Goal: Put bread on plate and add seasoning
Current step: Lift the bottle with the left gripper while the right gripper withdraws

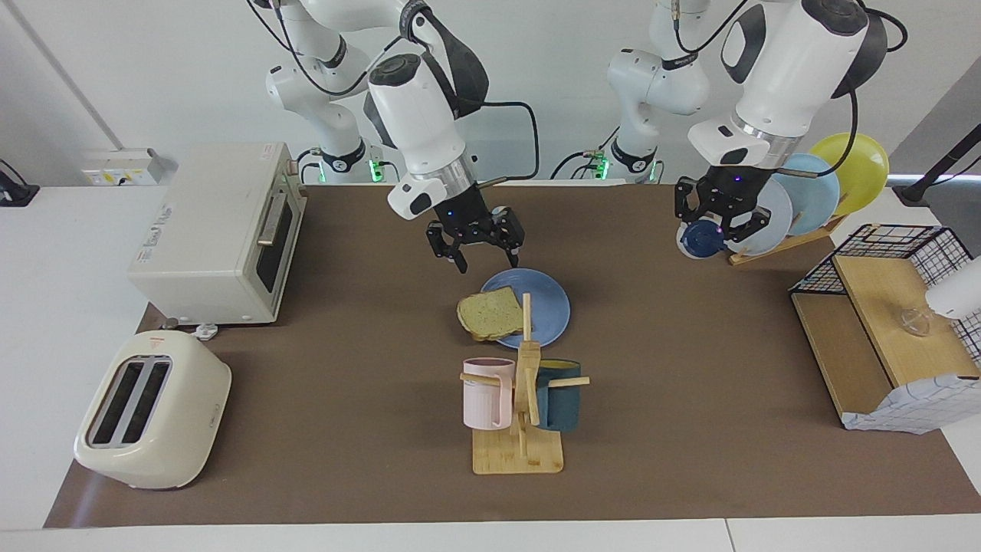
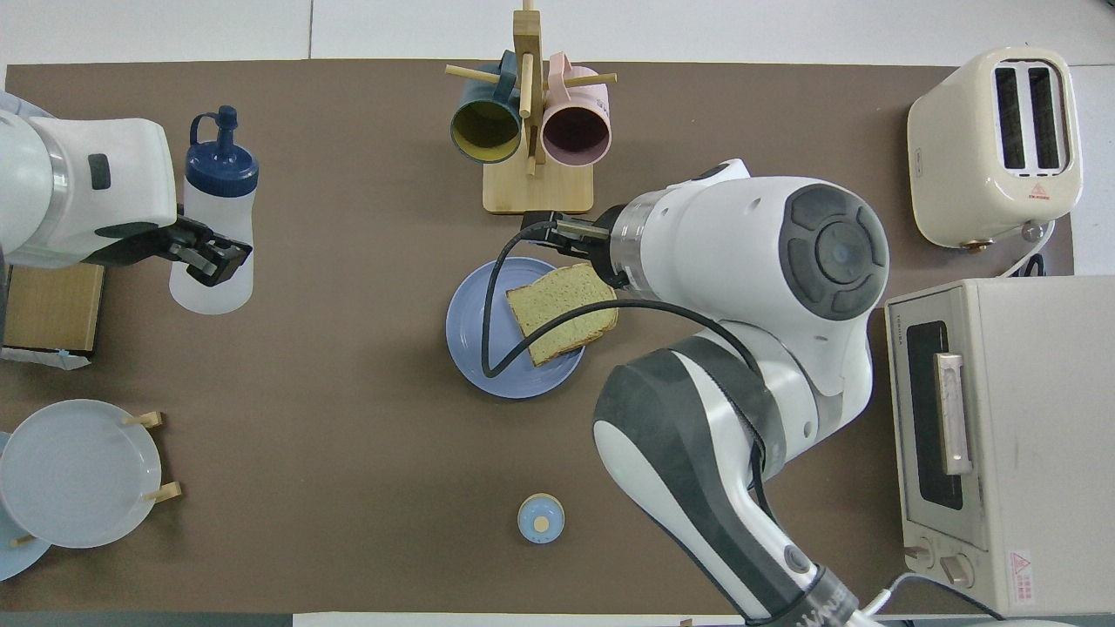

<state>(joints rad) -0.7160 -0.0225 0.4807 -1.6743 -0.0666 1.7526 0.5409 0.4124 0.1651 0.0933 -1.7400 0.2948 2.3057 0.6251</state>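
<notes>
Brown matting covers the bench (image 1: pixel 690 429) in the facing view, with white wall at the top of the frame. At centre we see the squarish slice of speckled tan toast (image 1: pixel 490 313) lying on the round, flat periwinkle-blue plate (image 1: pixel 548 307), its one corner hanging over the rim, so we judge the bread step done. Just above it in the frame hangs the right hand (image 1: pixel 477 247), its fingers spread and empty. At the upper right the left hand (image 1: pixel 720 222) is clenched round the small translucent white squeeze bottle with a navy cap (image 1: pixel 701 239), lifted in front of the wooden rack of upright plates (image 1: pixel 812 195). Seasoning is what remains, by our reading: the bottle has yet to travel to the plate. Faint lettering shows on the white toaster oven (image 1: pixel 222 230) at left, too small for us to read.

From overhead, the toast (image 2: pixel 562 312) sits on the plate (image 2: pixel 475 348) at centre, partly under the right arm. The bottle (image 2: pixel 213 218) is at upper left in the left hand (image 2: pixel 218 259), well apart from the plate. A small red warning label marks the toaster oven (image 2: pixel 1002 435) at the right edge; a red warning triangle marks the cream two-slot toaster (image 2: pixel 993 148) at upper right.
</notes>
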